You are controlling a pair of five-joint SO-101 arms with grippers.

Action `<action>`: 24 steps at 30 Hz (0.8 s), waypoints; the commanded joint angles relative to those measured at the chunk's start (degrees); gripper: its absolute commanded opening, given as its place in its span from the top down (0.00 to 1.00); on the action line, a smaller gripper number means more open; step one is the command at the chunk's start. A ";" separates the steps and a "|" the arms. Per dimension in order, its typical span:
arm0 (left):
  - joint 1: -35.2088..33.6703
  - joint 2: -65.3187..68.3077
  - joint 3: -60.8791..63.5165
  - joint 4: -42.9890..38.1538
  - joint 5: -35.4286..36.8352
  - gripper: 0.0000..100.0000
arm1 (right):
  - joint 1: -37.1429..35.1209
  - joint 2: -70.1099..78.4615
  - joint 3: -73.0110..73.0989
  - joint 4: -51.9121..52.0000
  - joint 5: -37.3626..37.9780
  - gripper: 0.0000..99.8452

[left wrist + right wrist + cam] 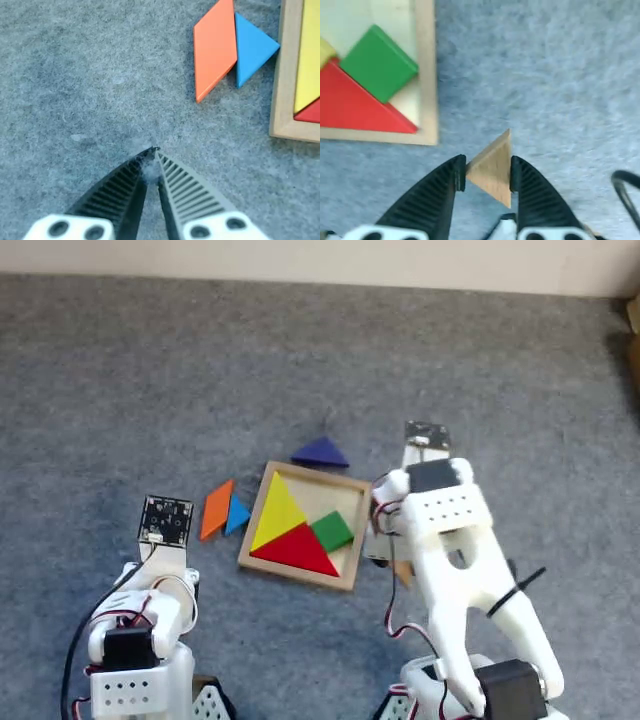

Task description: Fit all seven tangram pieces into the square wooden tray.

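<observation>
The square wooden tray [348,576] holds a yellow triangle [277,510], a red triangle [298,546] and a green square [331,531]. Left of the tray lie an orange parallelogram [215,47] and a light blue triangle [252,47], side by side and touching. A dark blue triangle [320,452] rests just beyond the tray's far edge. My right gripper [487,172] is shut on a plain wooden triangle [492,167], just off the tray's near right corner [426,75]. My left gripper [154,152] is shut with nothing in it, over bare carpet short of the orange piece.
Everything sits on grey carpet [150,370]. The right arm [440,505] rises beside the tray's right edge, and the left arm [160,540] stands to the tray's left. A pale wall strip runs along the far edge.
</observation>
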 commanded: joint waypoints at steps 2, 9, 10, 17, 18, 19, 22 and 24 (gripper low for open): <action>-0.04 -0.04 0.40 0.18 -0.18 0.99 | -7.78 -2.42 -1.80 -5.41 -6.24 0.91; -0.04 -0.04 0.40 0.18 -0.18 0.99 | -10.68 -1.89 -1.54 -14.20 -11.43 0.91; -0.04 -0.04 0.40 0.18 -0.18 0.99 | -10.68 -1.10 -1.63 -14.81 -12.13 0.91; -0.04 -0.04 0.40 0.18 -0.18 0.99 | -10.59 10.59 -2.07 -22.90 -12.48 0.91; -0.04 -0.04 0.40 0.18 -0.18 0.99 | -10.51 12.18 -2.15 -22.99 -12.48 0.91; -0.04 -0.04 0.40 0.18 -0.18 0.99 | -10.42 13.41 -2.15 -22.99 -12.48 0.91; -0.04 -0.04 0.40 0.18 -0.18 0.99 | -10.77 15.34 -2.24 -23.34 -12.48 0.91; -0.04 -0.04 0.40 0.18 -0.18 0.99 | -10.77 15.60 -2.33 -23.34 -12.48 0.91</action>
